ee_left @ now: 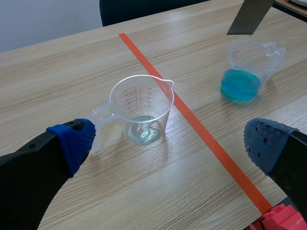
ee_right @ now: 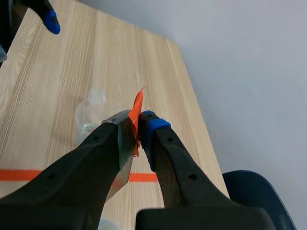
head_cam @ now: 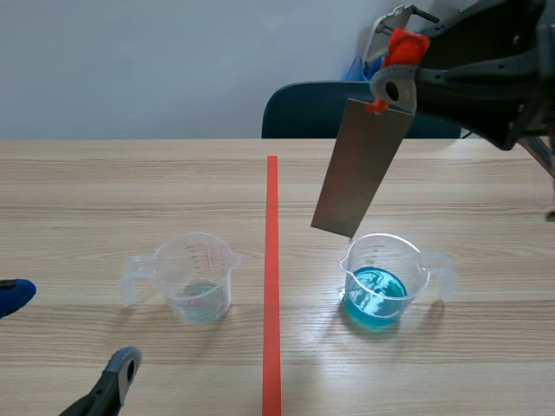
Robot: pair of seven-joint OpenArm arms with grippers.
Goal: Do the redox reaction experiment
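A grey metal strip (head_cam: 360,169) with orange tape at its top hangs tilted above the beaker of blue liquid (head_cam: 378,282), its lower end just over the rim. My right gripper (head_cam: 397,74) is shut on the strip's taped top; in the right wrist view the fingers (ee_right: 151,132) pinch the orange tape (ee_right: 136,120). A second beaker (head_cam: 198,277) left of the red line holds a little clear liquid. My left gripper (ee_left: 168,139) stands open near the table's front, just short of the clear beaker (ee_left: 141,109). The blue beaker (ee_left: 244,69) and the strip's end (ee_left: 247,17) show farther off.
A red tape line (head_cam: 271,277) runs down the middle of the wooden table (head_cam: 104,191). A dark blue chair (head_cam: 321,108) stands behind the far edge.
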